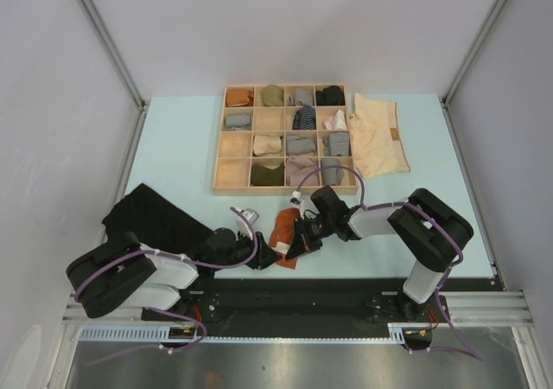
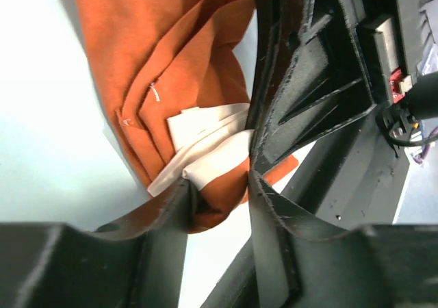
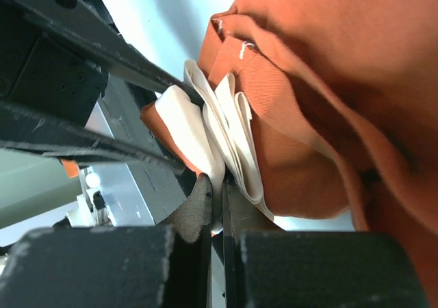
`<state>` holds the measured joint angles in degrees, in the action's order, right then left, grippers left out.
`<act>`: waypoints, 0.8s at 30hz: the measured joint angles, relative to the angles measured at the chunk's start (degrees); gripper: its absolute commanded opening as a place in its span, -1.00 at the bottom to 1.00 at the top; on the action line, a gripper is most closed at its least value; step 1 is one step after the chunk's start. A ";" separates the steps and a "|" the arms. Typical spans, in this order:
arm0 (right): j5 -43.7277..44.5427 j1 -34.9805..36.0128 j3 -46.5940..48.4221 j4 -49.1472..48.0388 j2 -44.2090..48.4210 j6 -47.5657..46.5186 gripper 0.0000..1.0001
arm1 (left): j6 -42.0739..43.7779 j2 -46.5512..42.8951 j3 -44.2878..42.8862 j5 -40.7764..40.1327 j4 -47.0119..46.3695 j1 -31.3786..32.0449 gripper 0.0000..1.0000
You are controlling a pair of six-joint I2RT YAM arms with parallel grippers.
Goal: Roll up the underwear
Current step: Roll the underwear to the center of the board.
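Scene: Two arms meet over the orange pair (image 1: 283, 226), which lies on the table (image 1: 181, 147) just in front of the tray (image 1: 285, 86).
Orange pair: Bunched into loose folds, its white band (image 3: 205, 116) doubled over at one end. It reads as a garment mid-handling, not a tight finished roll.
Right gripper (image 3: 215, 185): Jaws all but together, pinching the white band of the orange pair at its edge.
Left gripper (image 2: 217, 185): Jaws set narrow on either side of the same end, band and orange cloth filling the gap. Whether they press the cloth cannot be told.
Black pair (image 1: 151, 216): Spread flat at the left of the table, reaching up to the left arm, not rolled.
Cream pair (image 1: 378, 138): Lying flat just beside the tray's right side, not rolled.
Tray: Its compartments hold small cloth bundles. None of them can be read as one of the three garments.
Done: Judging by how things lie, nothing is fully rolled.
Left: The orange pair needs tightening into a roll, then the black and the cream pairs each need rolling. The job looks to be in its first third.
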<state>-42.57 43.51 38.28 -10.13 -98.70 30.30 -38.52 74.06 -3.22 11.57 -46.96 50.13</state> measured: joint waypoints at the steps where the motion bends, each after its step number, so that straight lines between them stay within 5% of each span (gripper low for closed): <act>1: -0.02 -0.20 -0.02 0.00 -0.02 0.15 -1.00 | -0.04 0.42 0.00 -0.33 -0.26 0.00 -0.39; 4: 0.00 -0.50 -0.02 0.00 -0.02 0.17 -0.94 | -0.46 0.90 0.00 -1.18 -0.02 0.00 -0.80; 8: 0.20 -0.68 0.02 0.46 0.33 0.11 -0.11 | -1.60 0.90 -0.70 -1.55 1.53 0.15 -1.00; 11: 1.46 -1.29 0.52 3.23 2.86 -0.72 0.22 | -2.54 0.94 -2.54 -1.88 4.85 0.22 -1.00; 19: 18.78 -2.69 1.81 16.98 17.62 -8.83 0.31 | -4.13 3.91 -8.02 2.38 11.34 -2.32 -1.00; 24: 29.77 6.29 0.33 17.70 26.80 -13.60 0.31 | -6.43 5.95 -8.59 8.15 11.41 -6.05 -1.00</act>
<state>-12.80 49.80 38.61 7.57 -71.90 16.71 -44.95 80.01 -11.81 19.73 -35.55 44.07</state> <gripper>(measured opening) 0.653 0.026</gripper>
